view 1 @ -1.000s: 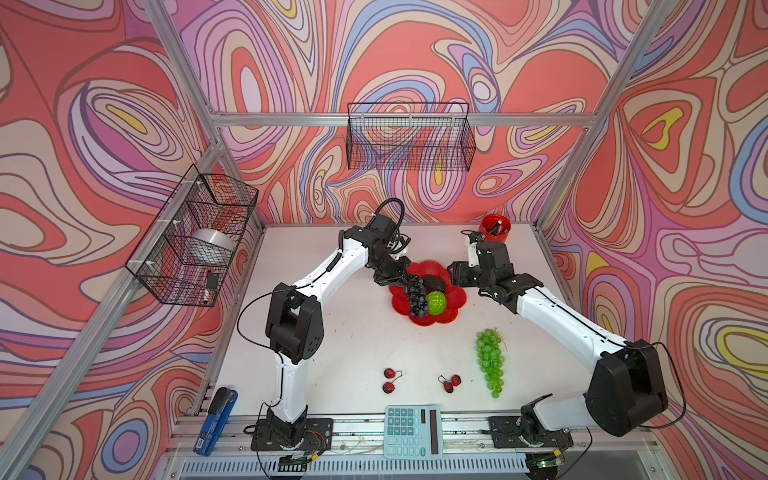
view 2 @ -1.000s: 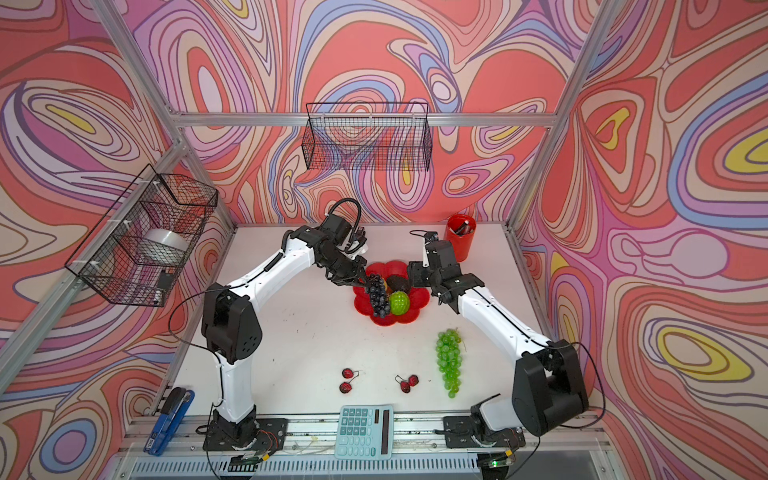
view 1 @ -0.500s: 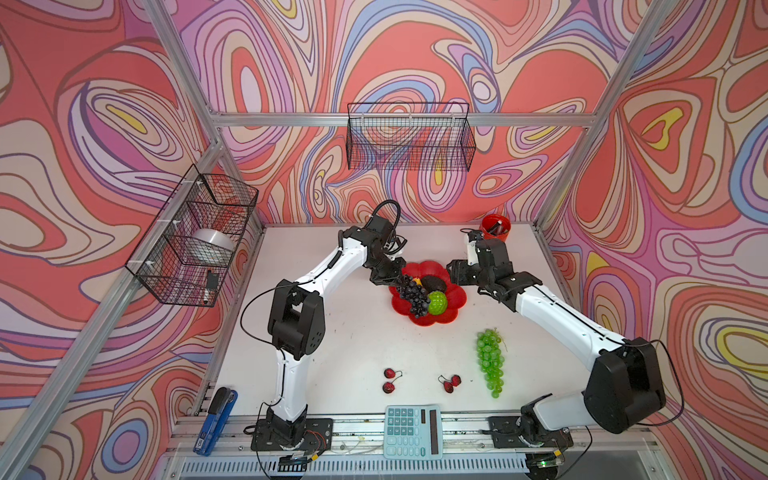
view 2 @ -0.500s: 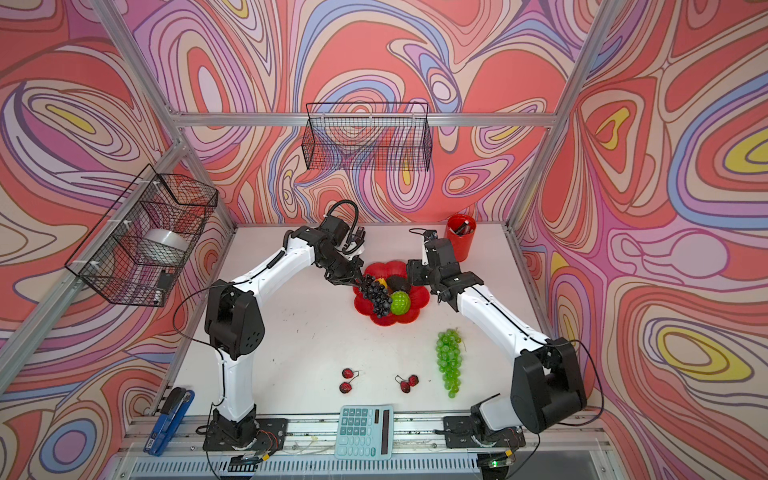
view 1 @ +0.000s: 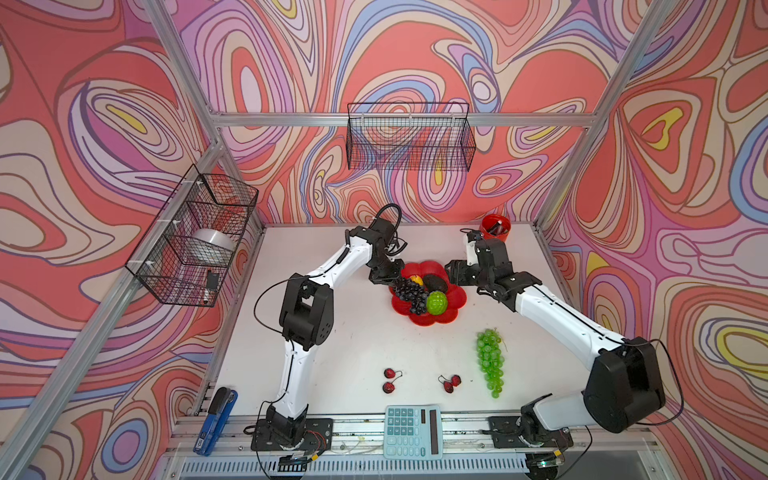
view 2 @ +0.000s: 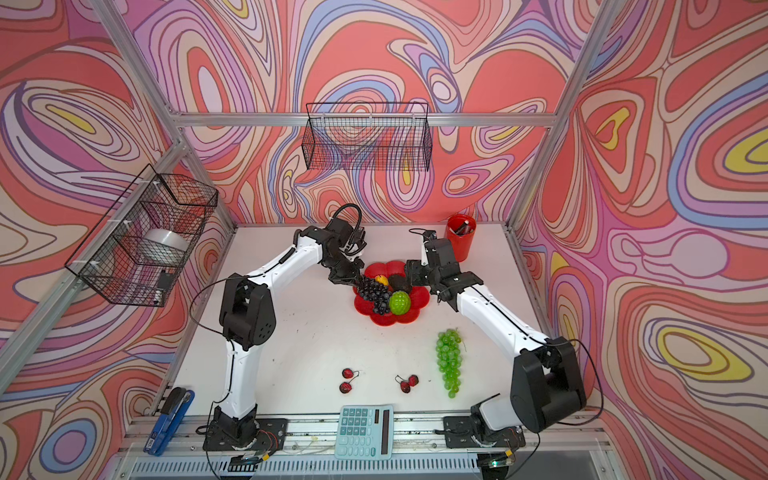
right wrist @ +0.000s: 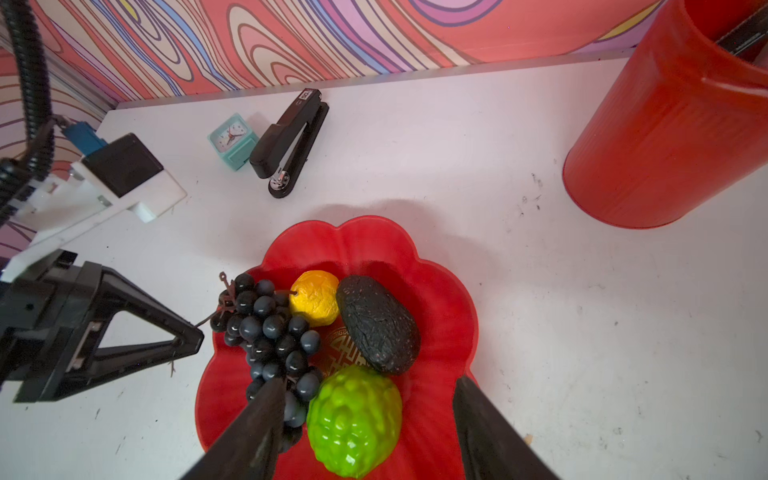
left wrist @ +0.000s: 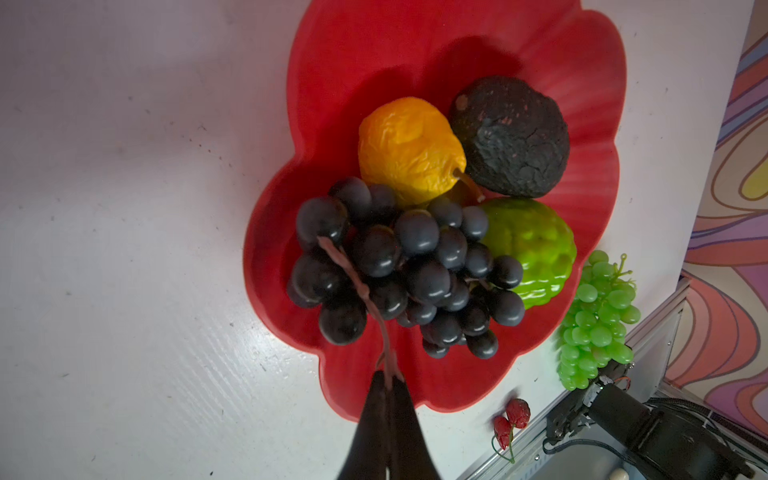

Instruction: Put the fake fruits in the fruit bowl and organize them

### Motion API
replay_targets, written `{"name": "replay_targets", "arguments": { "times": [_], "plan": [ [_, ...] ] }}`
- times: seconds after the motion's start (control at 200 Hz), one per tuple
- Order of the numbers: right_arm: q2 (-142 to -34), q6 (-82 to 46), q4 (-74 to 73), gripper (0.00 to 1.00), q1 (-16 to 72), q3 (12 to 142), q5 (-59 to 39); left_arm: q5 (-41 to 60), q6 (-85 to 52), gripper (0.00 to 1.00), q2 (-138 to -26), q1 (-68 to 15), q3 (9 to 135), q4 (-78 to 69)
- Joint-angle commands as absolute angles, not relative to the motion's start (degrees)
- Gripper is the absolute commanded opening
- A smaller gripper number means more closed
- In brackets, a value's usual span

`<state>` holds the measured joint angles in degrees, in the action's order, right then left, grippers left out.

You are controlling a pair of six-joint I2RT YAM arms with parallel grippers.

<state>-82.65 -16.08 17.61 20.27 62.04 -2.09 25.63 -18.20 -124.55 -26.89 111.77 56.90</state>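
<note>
Fake fruits of plastic are the concern, and four of them lie in the fruit bowl (left wrist: 415, 41), the shallow red dish with a petal rim: the dark purple grape bunch (left wrist: 415, 270), the yellow-orange ball (left wrist: 407, 145), the dark avocado (left wrist: 511, 137) and the bumpy lime-green fruit (left wrist: 536, 249). The purple bunch lies on the side of the bowl toward the left arm and touches the ball and the green fruit.

It is probably light and loose: many glossy beads on a thin brown stem (left wrist: 353, 274). It would hang and swing when lifted, and a grip on the beads would likely slip. The stem is the better place to hold. The left gripper (left wrist: 388, 380) has its fingers together on the end of this stem, above the bowl's rim.

The ball looks wrinkled and may dent under pressure. The avocado and the green fruit seem firm and rough, and could be taken across their narrow width. The right gripper (right wrist: 369, 381) hovers over the bowl with fingers well apart and empty.

Outside the bowl, on the white table (view 1: 353, 332), lie the translucent green grape bunch (view 1: 490, 361), one cherry pair (view 1: 388, 380) and a second cherry pair (view 1: 451, 382). The green bunch should handle like the purple one. The cherries are small, so the joined stalks seem the safer hold.
</note>
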Motion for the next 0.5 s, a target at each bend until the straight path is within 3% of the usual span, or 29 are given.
{"name": "replay_targets", "arguments": {
  "times": [0.0,0.27,0.496],
  "plan": [
    [-83.15,-17.11,17.85,0.68,20.02,62.32,-3.57,24.21,-17.57,0.14,-125.69,-26.53,113.24,58.01],
    [-81.02,-17.52,20.37,0.69,20.04,61.70,-3.91,23.69,-17.24,0.56,-123.42,-26.48,113.20,56.60],
    [-76.33,-18.72,27.20,0.69,20.04,59.06,-2.19,20.28,-16.08,0.59,-116.81,-26.53,108.96,56.11]
  ]
}}
